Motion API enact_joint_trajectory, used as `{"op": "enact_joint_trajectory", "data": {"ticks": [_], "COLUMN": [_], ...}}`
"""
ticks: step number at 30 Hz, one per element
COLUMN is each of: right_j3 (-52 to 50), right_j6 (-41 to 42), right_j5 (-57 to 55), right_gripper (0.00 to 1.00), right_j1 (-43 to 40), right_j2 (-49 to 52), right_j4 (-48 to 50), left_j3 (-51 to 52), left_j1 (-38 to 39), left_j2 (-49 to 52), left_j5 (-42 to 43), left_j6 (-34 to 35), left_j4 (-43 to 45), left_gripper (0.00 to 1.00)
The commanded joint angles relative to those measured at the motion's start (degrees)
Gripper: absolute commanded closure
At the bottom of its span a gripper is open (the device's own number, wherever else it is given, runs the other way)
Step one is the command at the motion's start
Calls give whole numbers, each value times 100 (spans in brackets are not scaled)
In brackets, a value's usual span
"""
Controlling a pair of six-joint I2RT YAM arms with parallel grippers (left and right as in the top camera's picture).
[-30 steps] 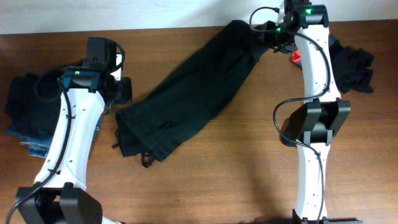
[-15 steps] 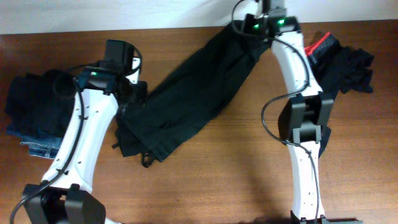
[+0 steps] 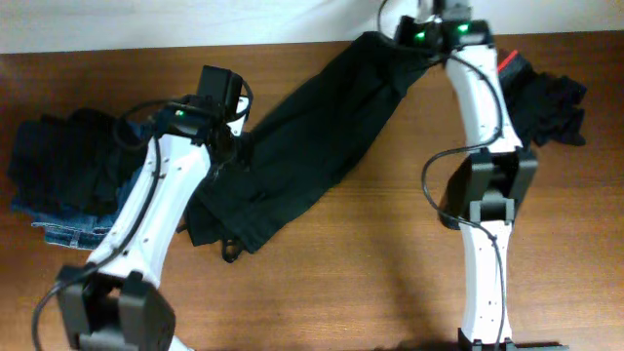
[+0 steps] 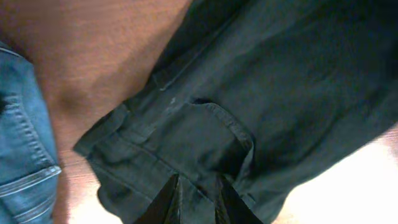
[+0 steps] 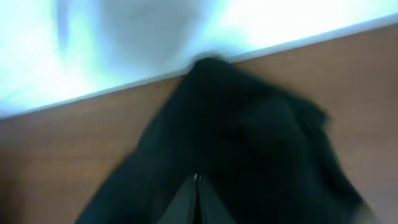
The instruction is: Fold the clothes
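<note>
My left gripper (image 4: 196,182) is slightly open and empty above the black trousers (image 3: 312,136); my right gripper (image 5: 196,186) is pressing shut over them at the table's (image 3: 370,253) far edge.

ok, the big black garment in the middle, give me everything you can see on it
Big black garment: heavy-looking woven cloth with waistband, flapped pocket and a cord loop at the near end. Limp and creased, it lies diagonally on the wooden table from front-left to the back edge. The left arm's jaws hover empty over it by the pocket; the right arm's jaws are shut at its far end, grip unclear. Blue jeans lie nearby, not touching.
</note>
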State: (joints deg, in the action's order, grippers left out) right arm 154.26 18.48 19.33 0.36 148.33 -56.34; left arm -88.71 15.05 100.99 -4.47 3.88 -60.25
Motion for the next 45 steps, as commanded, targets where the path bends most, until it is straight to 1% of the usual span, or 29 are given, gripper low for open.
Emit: {"op": "enact_joint_trajectory", "data": {"ticks": [1, 5, 7, 8, 12, 17, 21, 23, 25, 28, 32, 37, 40, 41, 45], "right_j3": [457, 328, 129, -173, -1025, -2190, -2927, -3195, -3418, -3593, -3595, -3595, -3595, -3595, -3595], "right_j6": [-186, -240, -240, -243, -243, -348, -345, -343, -291, -284, -310, -260, -11, 92, 693], "right_j5": [251, 2, -238, -350, -328, -15, 120, 7, -485, -1318, -2164, -2312, -2328, -2328, -2317], "right_gripper": [96, 96, 96, 96, 96, 96, 96, 96, 96, 96, 96, 96, 96, 96, 96], "right_j1": [-153, -157, -116, -68, 70, 271, 415, 459, 507, 525, 468, 317, 282, 284, 348], "right_j2": [-590, -485, -415, -356, -275, -267, -267, -267, -264, -264, -267, -267, -282, -330, -553], "right_j4": [-855, -1993, -2133, -1987, -1123, 857, 2251, 2686, 2828, 2588, 1751, 247, -382, -734, -1550], "left_j3": [72, 72, 72, 72, 72, 72, 72, 72, 72, 72, 72, 72, 72, 72, 72], "left_j1": [-4, -4, -2, -4, -2, -2, -2, -2, -2, 9, 20, 20, 22, 20, 20], "left_j2": [341, 518, 540, 540, 551, 651, 767, 804, 833, 841, 839, 839, 839, 839, 839], "left_j5": [37, 39, 39, 42, 42, 42, 42, 42, 44, 44, 39, 42, 42, 37, 35], "left_j6": [-33, -33, -31, -31, -33, -33, -33, -31, -31, -31, -31, -31, -33, -33, -33], "left_j4": [20, 103, 177, 240, 271, 186, 68, 11, -35, -96, -109, -144, -155, -155, -216], "left_gripper": [82, 82, 82, 82, 82, 82, 82, 82, 82, 82, 83, 83, 83, 83, 83]}}
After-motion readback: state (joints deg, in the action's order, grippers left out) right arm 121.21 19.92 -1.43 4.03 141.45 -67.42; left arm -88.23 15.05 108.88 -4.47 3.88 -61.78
